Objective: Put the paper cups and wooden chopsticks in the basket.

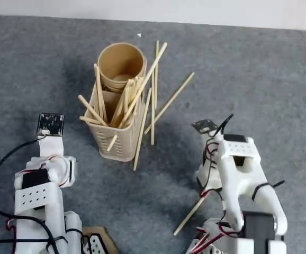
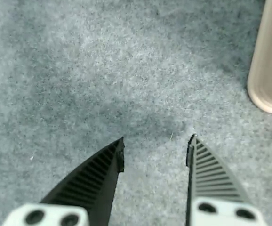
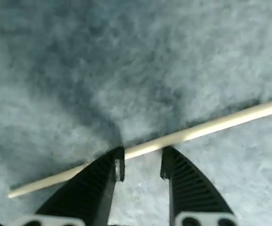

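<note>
Chopstick (image 3: 206, 128) partly behind right gripper (image 3: 142, 163)

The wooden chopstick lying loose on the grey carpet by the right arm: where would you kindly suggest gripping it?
Grip the thin, pale wooden chopstick about mid-length, coming straight down from above with the jaws across it. It lies flat on the grey carpet, so only its narrow sides offer purchase; the right arm's open jaws stand right at it.

Cup (image 1: 122, 62), chopsticks (image 1: 99, 94) in basket (image 1: 120, 145)
</note>
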Robot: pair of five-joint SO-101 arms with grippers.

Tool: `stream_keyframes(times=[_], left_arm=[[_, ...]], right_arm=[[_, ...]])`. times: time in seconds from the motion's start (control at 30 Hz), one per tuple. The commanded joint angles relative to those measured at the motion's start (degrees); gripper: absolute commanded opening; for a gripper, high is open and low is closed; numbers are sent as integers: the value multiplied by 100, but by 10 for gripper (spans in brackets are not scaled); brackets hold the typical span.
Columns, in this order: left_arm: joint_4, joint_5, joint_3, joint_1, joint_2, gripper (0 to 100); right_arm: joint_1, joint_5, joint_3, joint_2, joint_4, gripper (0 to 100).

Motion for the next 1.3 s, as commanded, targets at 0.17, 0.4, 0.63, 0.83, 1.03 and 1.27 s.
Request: stream_keyframes(times=[0.17, 0.4, 0.63, 0.83, 1.03, 1.27], left_arm=[[-53, -53, -40, 75, -4, 235], [-53, -53, -40, 75, -4, 235], [-53, -53, -40, 75, -4, 235], [-53, -53, -40, 75, -4, 235], [-70, -53, -40, 75, -4, 235], [-79, -62, -40, 75, -4, 235]], right_arm=[[57, -369, -48, 1024, -637, 141], [66, -369, -84, 1552, -330, 14], [92, -905, -611, 1534, -365, 4], [-40, -1811, -2431, 1095, -365, 4], [-752, -2453, -3749, -514, -312, 4], [-1956, -2444, -4347, -2343, -462, 4]])
